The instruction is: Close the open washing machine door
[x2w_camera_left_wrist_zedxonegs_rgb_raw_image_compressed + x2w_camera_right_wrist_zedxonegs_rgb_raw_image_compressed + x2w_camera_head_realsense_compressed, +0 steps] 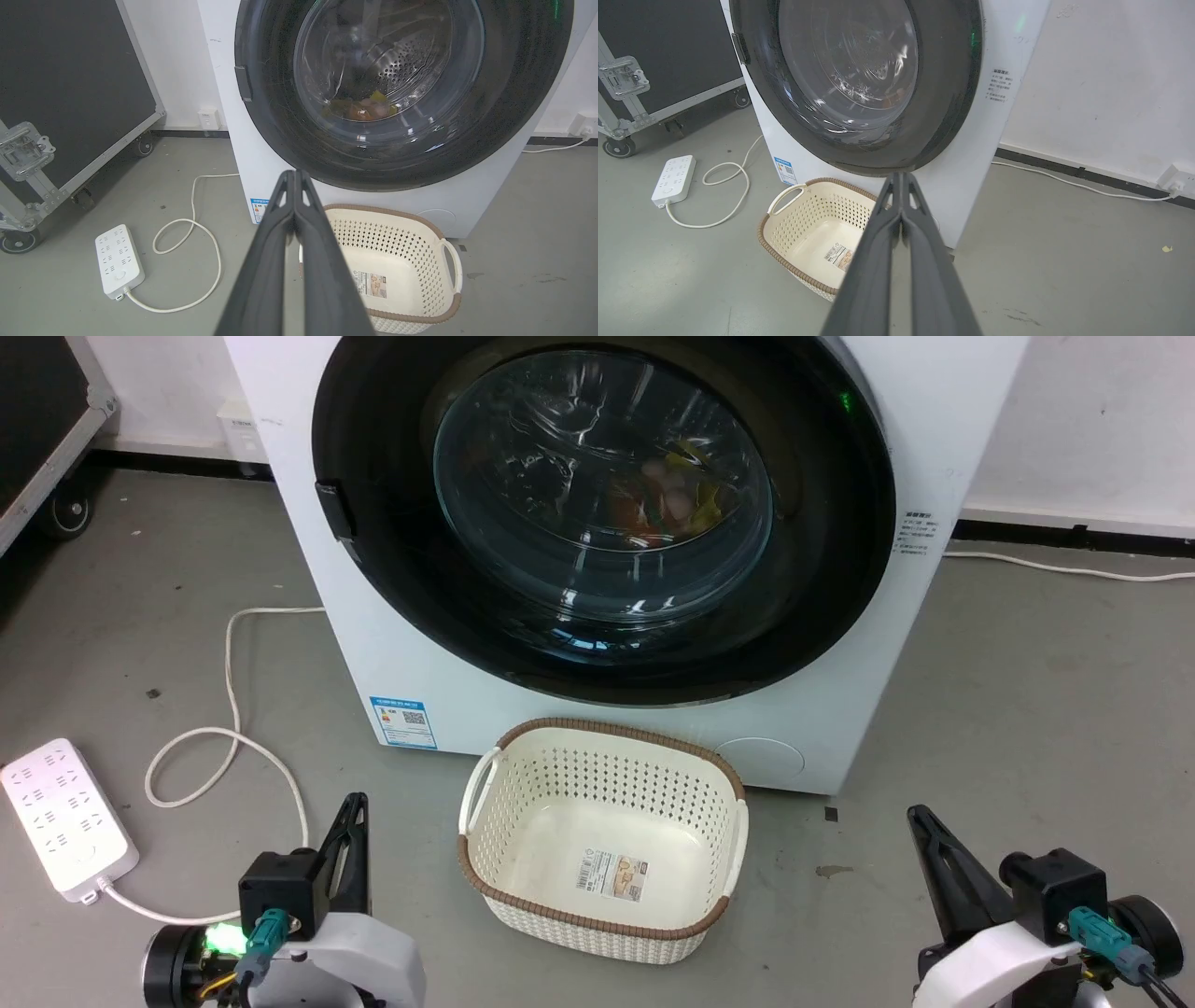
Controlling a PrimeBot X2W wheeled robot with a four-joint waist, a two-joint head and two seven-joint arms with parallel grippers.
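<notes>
The washing machine door [602,495], round and glossy black with a bulging glass window, lies flush against the machine's white front [308,523]. Its latch handle [334,510] sits on the left edge. Colourful laundry shows through the glass. In the left wrist view the door [402,84] stands above my fingertips, and in the right wrist view the door [859,79] looks equally flat to the front. My left gripper [355,801] rests low at the left, shut and empty, well short of the machine. My right gripper [917,814] rests low at the right, shut and empty too.
A cream plastic basket [597,726] with a brown rim stands on the floor right before the machine, between my grippers. A white power strip [63,817] and its looped cable [233,728] lie at the left. A black wheeled case [70,70] stands further left.
</notes>
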